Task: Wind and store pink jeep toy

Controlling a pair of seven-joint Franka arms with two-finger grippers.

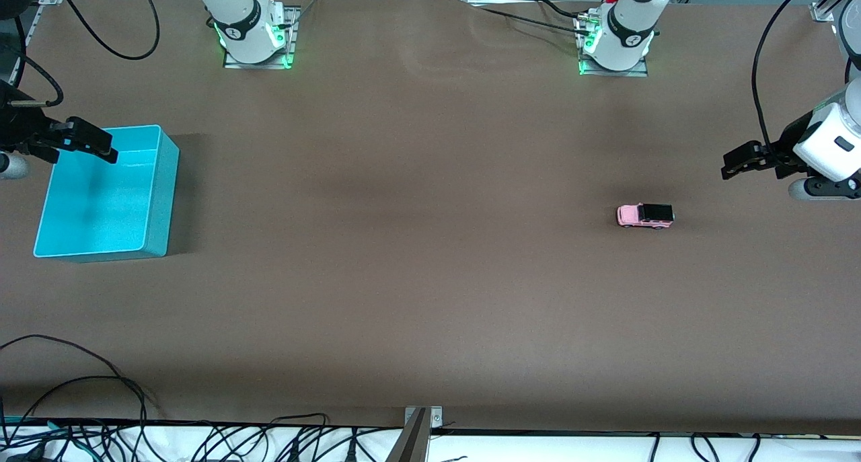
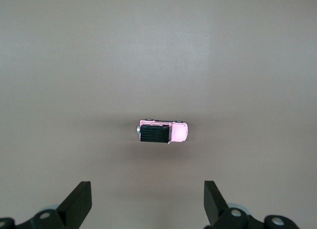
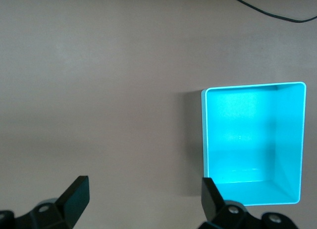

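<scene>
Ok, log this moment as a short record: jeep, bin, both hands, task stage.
jeep: pink jeep, upright on the table, toward the left arm's end, untouched
bin: turquoise bin at the right arm's end, nothing in it
left hand: left hand open, up in the air beside the jeep, holding nothing
right hand: right hand open, over the bin's edge, holding nothing
stage: jeep not yet picked up, wound or stored

Pink jeep toy [image 2: 163,132]: stands on its wheels on the brown counter [image 2: 158,50], black roof facing up, alone.
Left tool [image 2: 148,206]: up in the air over the counter, its two fingers [image 2: 79,201] spread wide, holding nothing, apart from the toy.
</scene>
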